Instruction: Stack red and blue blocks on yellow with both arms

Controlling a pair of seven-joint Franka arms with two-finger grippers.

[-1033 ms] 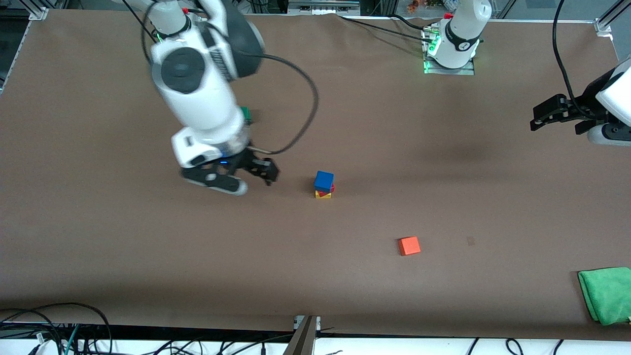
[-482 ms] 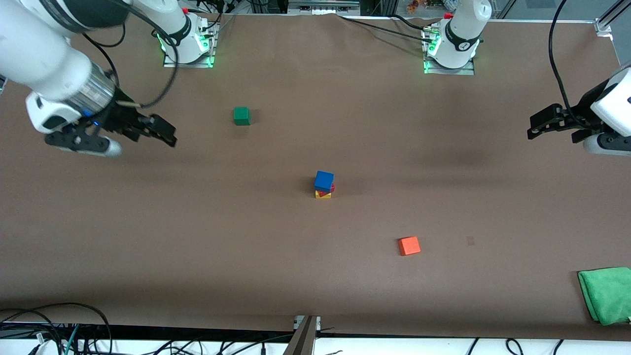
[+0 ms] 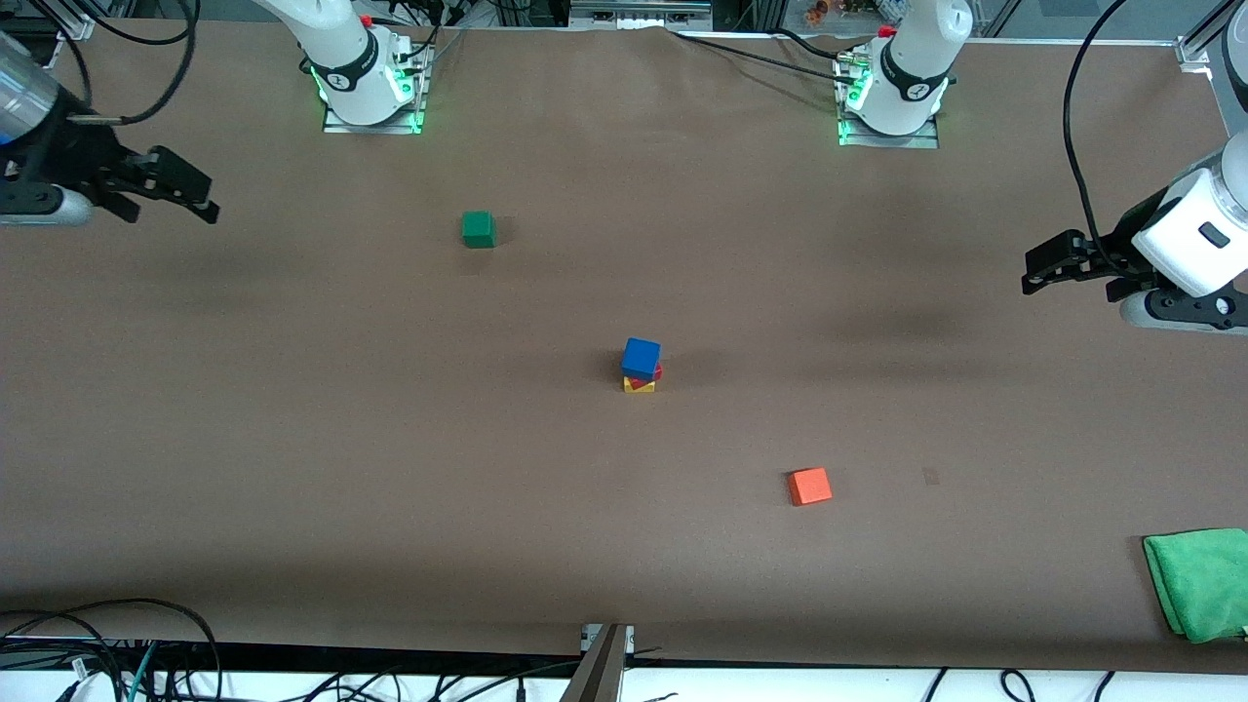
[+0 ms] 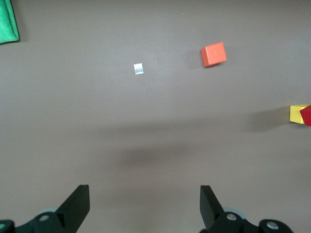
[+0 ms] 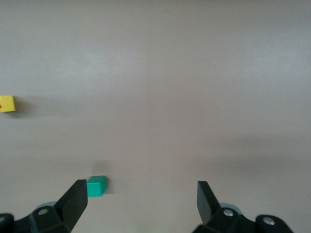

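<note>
So stack stood: blue (image 3: 641, 357) on red (image 3: 653, 373) on yellow (image 3: 639, 385), midway between grippers. Right gripper (image 3: 175, 187) wide open, empty; left gripper (image 3: 1051, 267) likewise, both over table ends.

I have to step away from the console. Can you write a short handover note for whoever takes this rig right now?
Left gripper: open, empty, up over the left arm's end of the table.
Right gripper: open, empty, up over the right arm's end.
Stack, mid-table: yellow cube at the bottom, red cube on it, turned askew, blue cube on top.
Green cube and orange cube sit apart on the table, unused.
Done: both blocks stacked.
Left: nothing visible, perhaps check the stack's alignment.
</note>
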